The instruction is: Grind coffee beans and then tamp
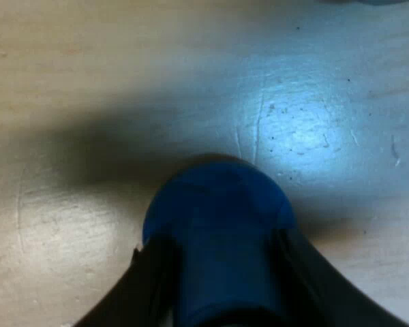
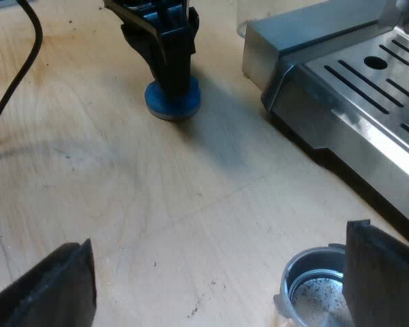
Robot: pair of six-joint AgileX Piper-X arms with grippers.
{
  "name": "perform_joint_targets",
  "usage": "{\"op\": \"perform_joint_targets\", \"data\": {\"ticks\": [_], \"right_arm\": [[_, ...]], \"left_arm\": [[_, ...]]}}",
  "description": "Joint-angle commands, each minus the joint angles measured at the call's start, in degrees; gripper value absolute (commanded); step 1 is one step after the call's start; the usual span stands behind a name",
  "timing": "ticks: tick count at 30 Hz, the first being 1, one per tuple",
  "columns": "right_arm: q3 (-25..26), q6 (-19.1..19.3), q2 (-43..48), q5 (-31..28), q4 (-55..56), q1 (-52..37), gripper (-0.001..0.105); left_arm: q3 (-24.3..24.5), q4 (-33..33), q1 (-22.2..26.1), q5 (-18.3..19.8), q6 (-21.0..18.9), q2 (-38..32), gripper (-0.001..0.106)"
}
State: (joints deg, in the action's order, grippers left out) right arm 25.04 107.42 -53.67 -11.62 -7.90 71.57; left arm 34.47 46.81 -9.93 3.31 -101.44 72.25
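Closest in, the left gripper (image 1: 218,242) has its black fingers clamped on the blue tamper (image 1: 215,197), which stands upright on the wooden table (image 1: 88,82) near the espresso machine (image 2: 354,88). The right gripper (image 2: 218,248) hangs with its fingers wide apart and the metal holder (image 2: 313,289) just inside one of them, mouth up and well apart from the blue tamper. The right wrist view adds the metal holder's inside, pale with few dark specks, so grinding looks undone; the left wrist view gives the grip close up.
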Motion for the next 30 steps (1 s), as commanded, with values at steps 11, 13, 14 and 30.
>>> {"op": "perform_joint_targets", "data": {"ticks": [11, 13, 14, 30], "right_arm": [[0.0, 0.4, 0.1, 0.3, -0.5, 0.1, 0.075], [0.0, 0.4, 0.1, 0.3, -0.5, 0.1, 0.075], [0.0, 0.4, 0.1, 0.3, -0.5, 0.1, 0.075], [0.0, -1.0, 3.5, -0.2, 1.4, 0.1, 0.075]], "left_arm": [[0.7, 5.1, -0.1, 1.7, 1.0, -15.5, 0.0], [0.7, 6.3, -0.1, 1.7, 0.9, -19.9, 0.0], [0.7, 6.7, -0.1, 1.7, 0.9, -21.0, 0.0], [0.7, 12.8, -5.0, 13.3, -3.8, -40.1, 0.0]]}}
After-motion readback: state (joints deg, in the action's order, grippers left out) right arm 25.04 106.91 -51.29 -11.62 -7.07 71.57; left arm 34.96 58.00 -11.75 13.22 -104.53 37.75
